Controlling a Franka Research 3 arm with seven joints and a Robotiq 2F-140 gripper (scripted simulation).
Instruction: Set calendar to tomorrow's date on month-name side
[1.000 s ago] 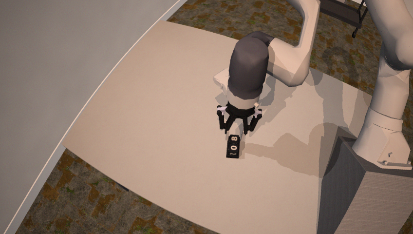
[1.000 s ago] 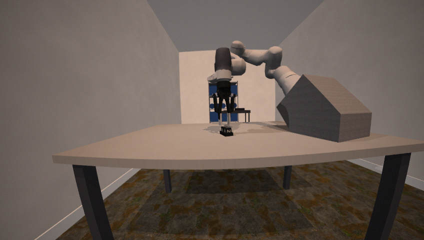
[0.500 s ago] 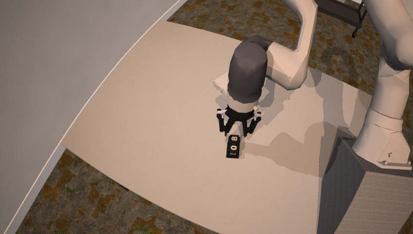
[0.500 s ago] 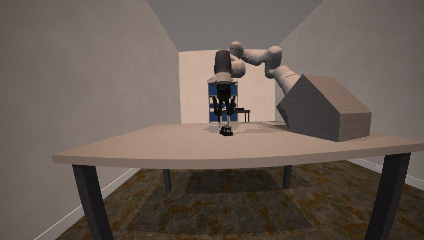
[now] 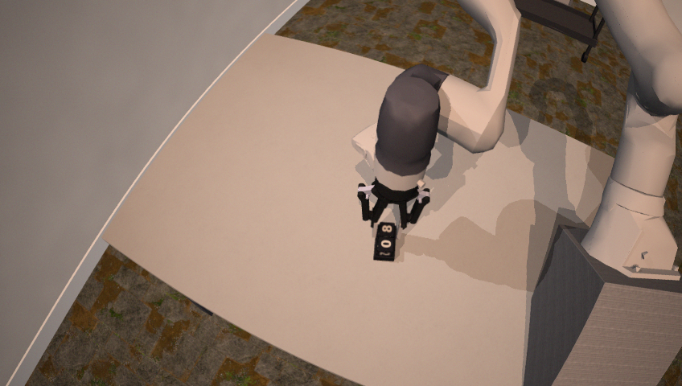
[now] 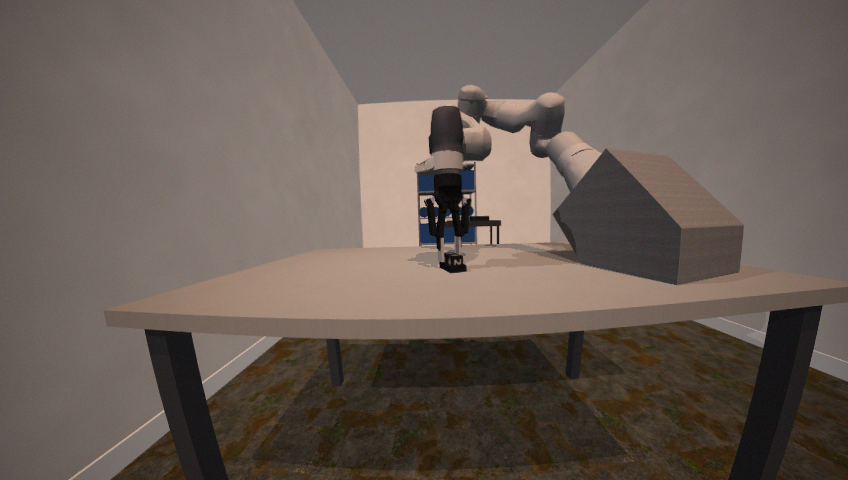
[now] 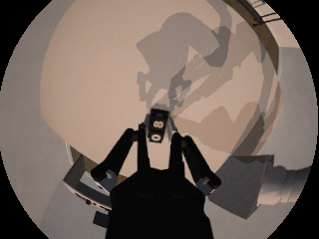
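Observation:
The calendar is a small black tray (image 5: 376, 241) on the tan table with two black cubes standing side by side in it. Seen from above, the far cube (image 5: 386, 229) shows an 8 on top and the near cube (image 5: 385, 244) shows a 0. The tray also shows in the exterior view (image 6: 453, 262) and in the wrist view (image 7: 158, 126). My gripper (image 5: 389, 223) points straight down over the far cube. Its fingers are partly apart, one on each side of the cube, with the tips well below its top (image 6: 449, 247). They hold nothing.
A large grey block (image 6: 648, 217), which carries the arm's base, stands on the table to the right of the calendar. The table's curved front edge (image 5: 158, 281) lies well in front of the tray. A wall runs along the left side.

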